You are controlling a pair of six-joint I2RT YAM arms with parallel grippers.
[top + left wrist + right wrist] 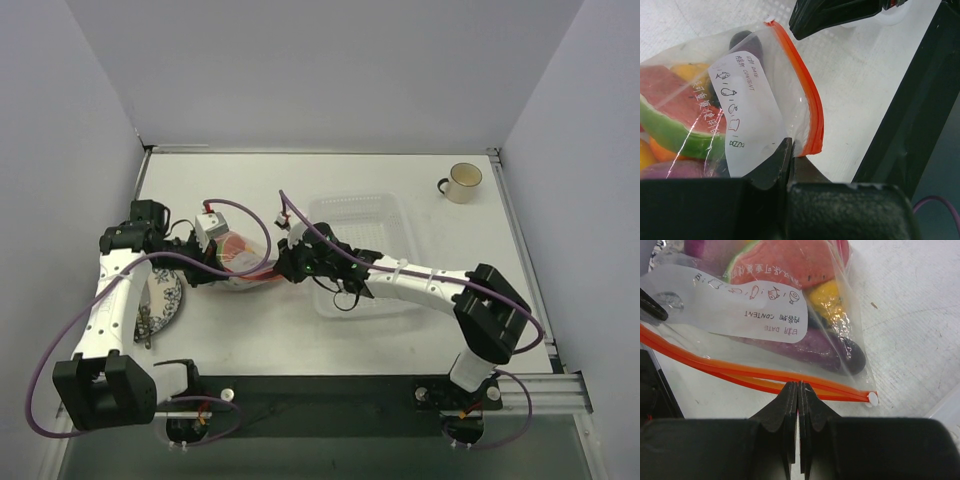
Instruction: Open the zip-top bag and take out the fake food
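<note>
The zip-top bag (240, 258) lies on the table between both grippers, clear with an orange-red zip strip (715, 367). The two strip tracks stand apart toward the left in the right wrist view. Inside it is the fake food: a purple eggplant (815, 352), a watermelon slice (675, 115), and yellow and orange pieces. My left gripper (790, 150) is shut on the bag's edge (747, 100) beside the zip strip (807, 100). My right gripper (799, 386) is shut on the bag's lip at the strip. In the top view the left gripper (205, 262) and right gripper (285, 262) flank the bag.
A white mesh basket (360, 215) stands right of the bag, partly under the right arm. A cream cup (462, 182) sits at the back right. A patterned plate (165, 300) with a utensil lies by the left arm.
</note>
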